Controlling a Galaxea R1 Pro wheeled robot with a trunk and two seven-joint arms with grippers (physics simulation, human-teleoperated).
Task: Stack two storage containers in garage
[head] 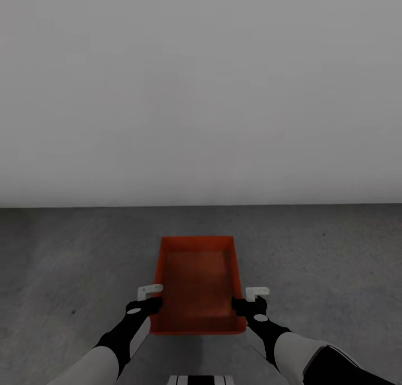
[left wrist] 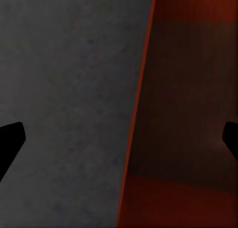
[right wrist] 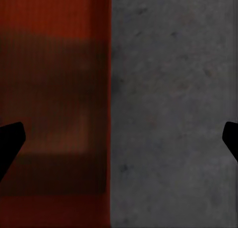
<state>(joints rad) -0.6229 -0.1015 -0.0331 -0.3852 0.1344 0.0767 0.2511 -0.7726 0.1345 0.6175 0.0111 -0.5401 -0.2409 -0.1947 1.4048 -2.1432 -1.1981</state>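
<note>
**Presently: one orange bin between both grippers, over concrete**

Head view. Orange-red rectangular open-top storage container (head: pixel 198 284) sits centred low in the picture, long axis running away from the robot, thin plain walls, nothing inside. Under and around it is the dark grey, mottled concrete floor (head: pixel 72 262); a plain white wall (head: pixel 201 94) rises behind it. Whether the bin rests on the concrete or hangs just above it cannot be told from this angle.

Left gripper (head: pixel 149 296), black with a white tip piece, is at the bin's left long wall, near the corner closest to the robot. Right gripper (head: pixel 251 298) mirrors it at the right long wall. White forearms and black wrists reach in from the lower corners.

Left wrist view. Two black fingertips (left wrist: pixel 11 138) stand wide apart at the picture's edges, one over grey concrete (left wrist: pixel 64 99), the other over the bin's interior (left wrist: pixel 188 104). The orange rim (left wrist: pixel 140 89) runs between them, touching neither. Jaws spread, straddling the wall, not clamped.

Right wrist view. Same arrangement: fingertips (right wrist: pixel 10 138) far apart, the container wall edge (right wrist: pixel 108 89) between them, red interior (right wrist: pixel 49 89) to one side, concrete (right wrist: pixel 173 114) to the other. Jaws spread, no contact with the wall visible.
</note>
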